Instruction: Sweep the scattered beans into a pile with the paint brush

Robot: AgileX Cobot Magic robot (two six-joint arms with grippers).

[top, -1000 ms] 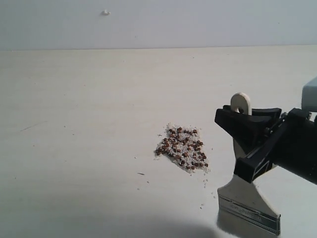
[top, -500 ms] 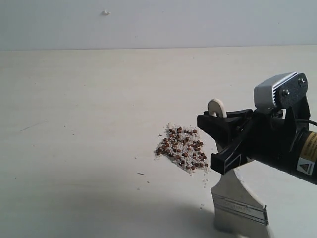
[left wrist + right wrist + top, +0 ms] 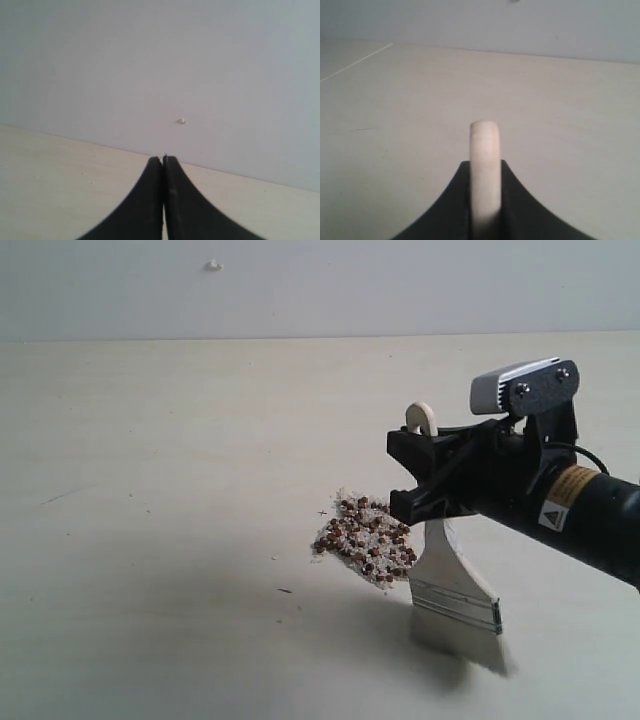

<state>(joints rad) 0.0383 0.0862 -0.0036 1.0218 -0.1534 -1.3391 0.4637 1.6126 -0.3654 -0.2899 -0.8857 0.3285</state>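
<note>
- Exterior view: the beans (image 3: pixel 365 545) lie piled mid-bench (image 3: pixel 150 490), with open room on their left. The right gripper (image 3: pixel 415 475) reaches in level, clamped on the paint brush (image 3: pixel 452 590), whose bristles point down just beside the pile; earlier it stood farther right.
- Left wrist view: the left gripper (image 3: pixel 163 167) is closed on nothing.
- Right wrist view: the brush handle stands between the jaws.

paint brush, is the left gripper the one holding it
No, the right gripper clamps the paint brush by its handle, while the left gripper is shut on nothing.

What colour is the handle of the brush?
The brush handle is pale cream wood, best seen in the right wrist view.
</note>
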